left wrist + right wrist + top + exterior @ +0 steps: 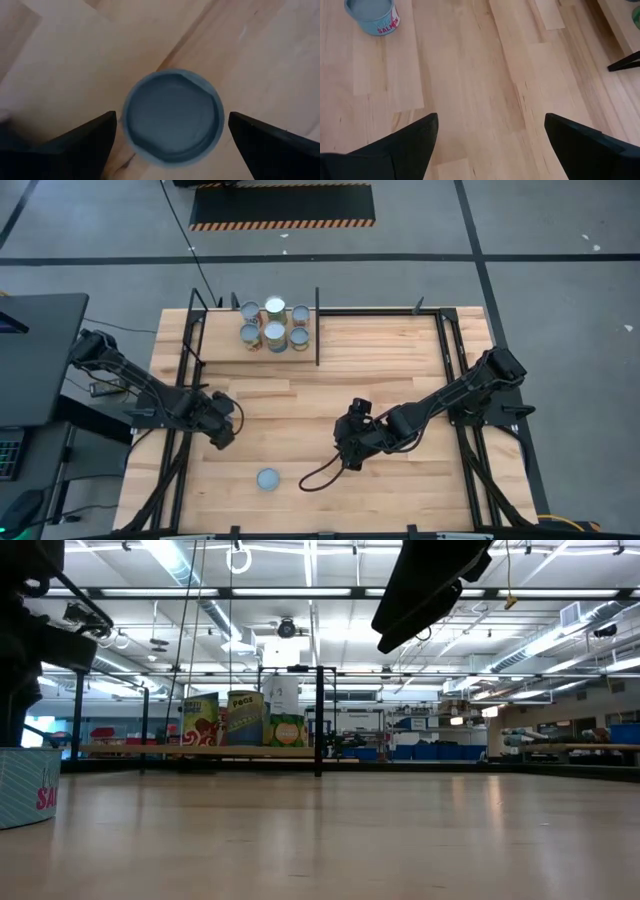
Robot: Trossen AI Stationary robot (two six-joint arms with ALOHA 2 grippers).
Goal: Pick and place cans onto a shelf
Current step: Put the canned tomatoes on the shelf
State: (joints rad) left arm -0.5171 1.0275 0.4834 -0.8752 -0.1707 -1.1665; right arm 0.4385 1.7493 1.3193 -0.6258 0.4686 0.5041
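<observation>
Pale wood planks are making up the table (400,360) in the high view. The shelf (225,340) is standing at the table's far left, and six cans (275,337) are sitting on it in a tight cluster, two rows of three. A seventh can (268,478) is standing alone on the table near the front edge, left of centre. The left gripper (225,430) is hovering over the left part of the table, just beyond that lone can and to its left. The right gripper (345,448) is hanging over the middle of the table, to the can's right and apart from it.

In the low view, the lone can (20,785), teal with pink lettering, is showing at the left edge, upright on the wood. The shelf cans (245,720) are standing far back, their labels facing forward.

In the left wrist view, the left gripper (172,117) is holding its fingers (75,145) wide apart, and another can's round bluish top (172,127) is lying between them, touching neither.

In the right wrist view, the right gripper (491,117) is also spreading its fingers (395,145) wide over bare wood, gripping nothing, with the lone can (372,17) well ahead of it.
</observation>
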